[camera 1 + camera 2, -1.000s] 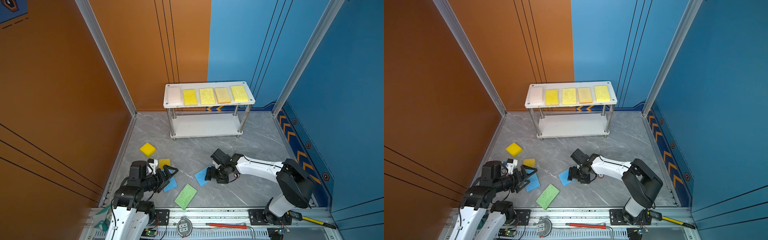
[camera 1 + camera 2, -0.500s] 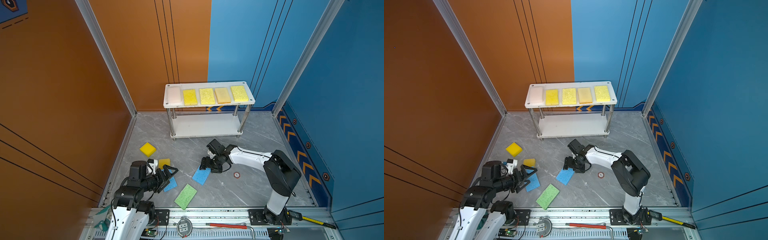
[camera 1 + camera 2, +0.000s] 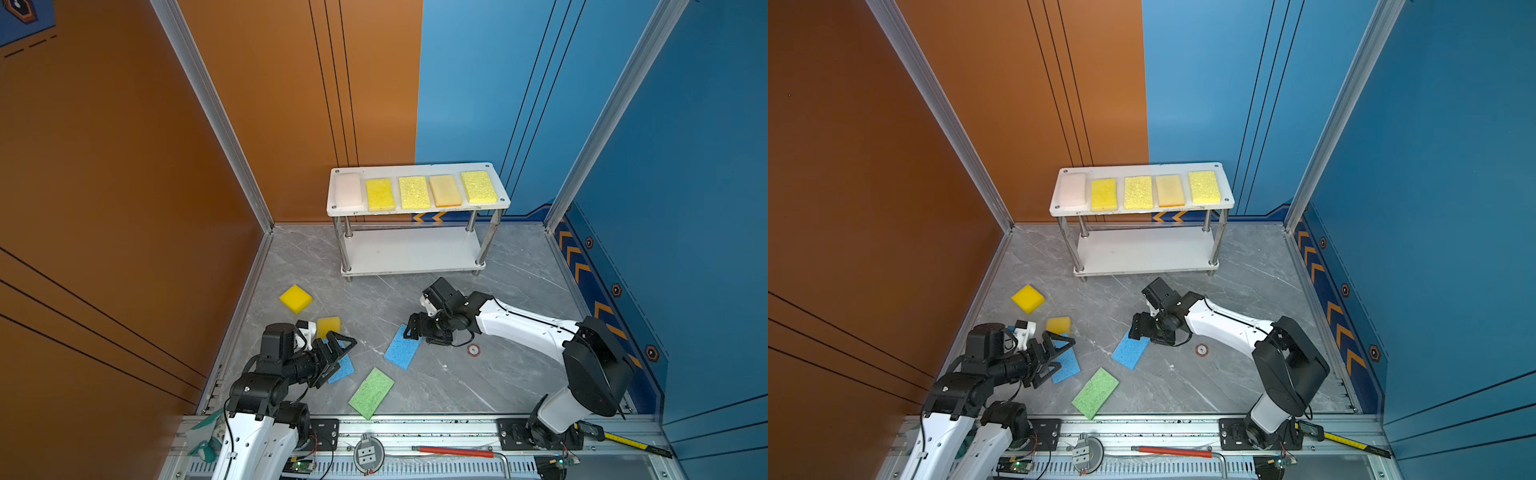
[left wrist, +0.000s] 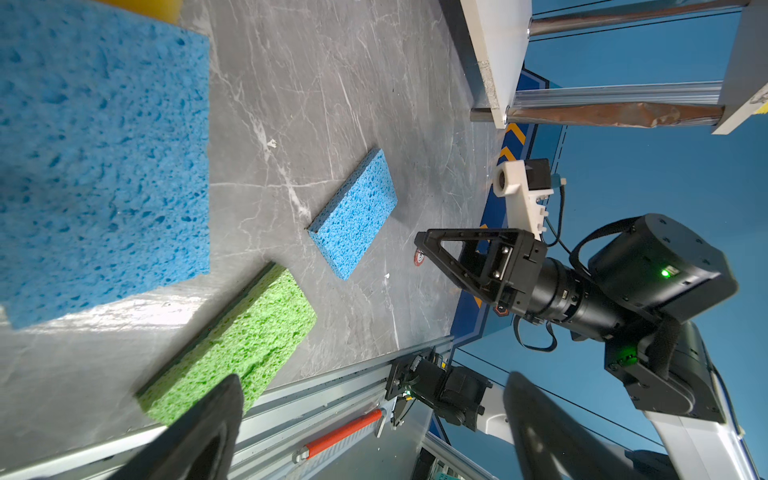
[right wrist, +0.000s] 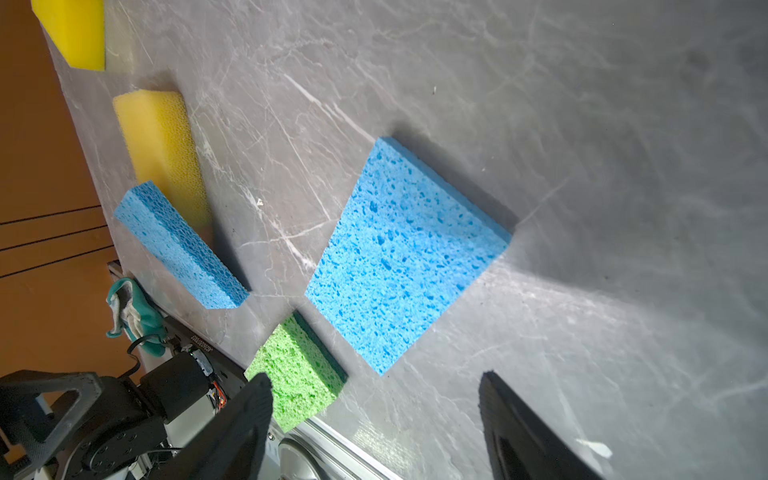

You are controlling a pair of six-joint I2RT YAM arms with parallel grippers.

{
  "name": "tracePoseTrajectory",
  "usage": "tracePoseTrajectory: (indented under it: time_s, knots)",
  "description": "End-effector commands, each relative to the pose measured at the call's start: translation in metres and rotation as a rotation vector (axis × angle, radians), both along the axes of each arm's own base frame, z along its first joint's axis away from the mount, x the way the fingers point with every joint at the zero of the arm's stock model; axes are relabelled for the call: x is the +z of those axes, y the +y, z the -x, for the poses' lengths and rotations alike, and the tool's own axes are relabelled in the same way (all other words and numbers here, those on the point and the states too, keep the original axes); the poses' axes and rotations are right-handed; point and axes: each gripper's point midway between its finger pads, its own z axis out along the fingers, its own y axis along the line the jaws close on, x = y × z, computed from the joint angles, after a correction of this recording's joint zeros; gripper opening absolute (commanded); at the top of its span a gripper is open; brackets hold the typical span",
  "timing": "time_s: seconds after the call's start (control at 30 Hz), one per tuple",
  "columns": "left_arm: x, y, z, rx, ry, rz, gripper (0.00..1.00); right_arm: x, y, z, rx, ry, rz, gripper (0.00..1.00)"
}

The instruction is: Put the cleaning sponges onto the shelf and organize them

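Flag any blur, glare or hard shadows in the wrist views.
Left wrist view: closest blue sponge soft, glare band on the floor beside it. Right wrist view: big blue sponge sharp, dark shadow behind; paler yellow sponge smeared.

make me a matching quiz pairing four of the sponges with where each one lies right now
Column one:
1 pale sponge
2 green sponge
3 bright yellow sponge
4 central blue sponge

Column two:
A floor, near the orange wall
B floor, close by the right pincer
C left end of the shelf's top board
D floor, nearest the front rail

Pairs: 1-C, 2-D, 3-A, 4-B
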Motion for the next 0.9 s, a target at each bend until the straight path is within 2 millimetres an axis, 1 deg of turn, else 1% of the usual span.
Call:
tracePoseTrajectory:
  time_s: [0.0, 0.17, 0.33, 0.5, 0.7, 0.87]
  knots:
    - [0.003, -0.002, -0.004, -0.031, -0.018, -0.015, 0.98, -0.017, -0.005, 0.020, 0.007, 0.037, 0.065, 0.78]
    - [0.004, -0.005, -0.012, -0.046, -0.018, -0.015, 0.99, -0.030, 0.011, 0.031, 0.025, 0.055, 0.059, 0.75]
    - [0.003, -0.007, -0.015, -0.056, -0.016, -0.021, 0.99, -0.040, 0.021, 0.030, 0.004, 0.064, 0.049, 0.68]
    - [0.005, -0.008, -0.014, -0.060, -0.018, -0.018, 0.99, -0.052, 0.017, 0.022, -0.049, 0.065, 0.092, 0.58]
    - [0.005, -0.008, -0.011, -0.050, -0.023, -0.009, 0.99, -0.058, 0.015, 0.012, -0.106, 0.051, 0.124, 0.43]
    - [0.005, -0.007, -0.009, -0.037, -0.028, 0.003, 0.99, -0.062, 0.011, 0.007, -0.138, 0.042, 0.152, 0.37]
